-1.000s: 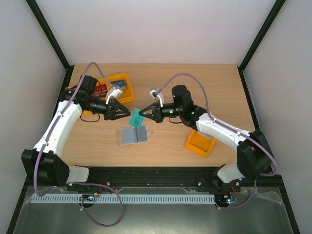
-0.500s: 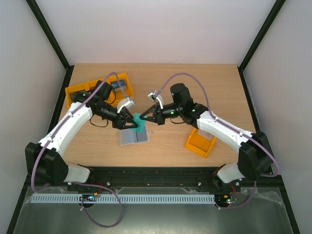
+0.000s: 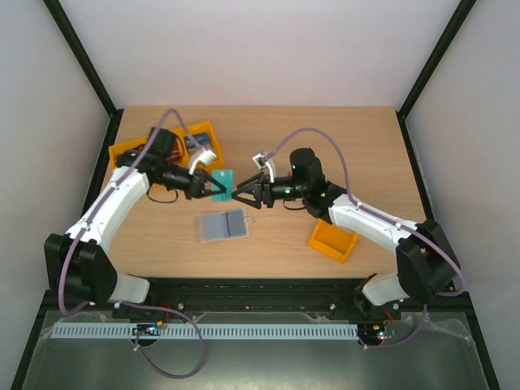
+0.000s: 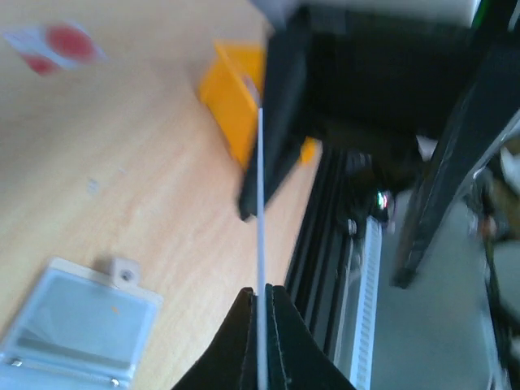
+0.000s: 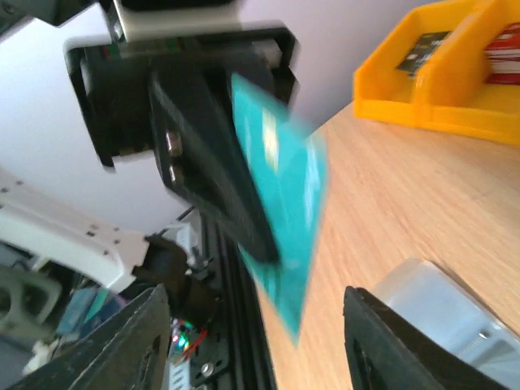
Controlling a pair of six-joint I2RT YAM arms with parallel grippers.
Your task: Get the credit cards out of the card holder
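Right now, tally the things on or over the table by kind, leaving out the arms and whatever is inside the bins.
Orange bins: 2
Card holder: 1
Teal card: 1
White card with red circle: 1
Total: 5

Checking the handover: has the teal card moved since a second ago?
Yes: the teal card shifted left and farther from the card holder, toward the orange bin.

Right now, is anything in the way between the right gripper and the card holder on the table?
Nothing visible. The card holder lies open on the table, toward the near edge from the right gripper; the teal card, in the left gripper, is off to the side, not over it.
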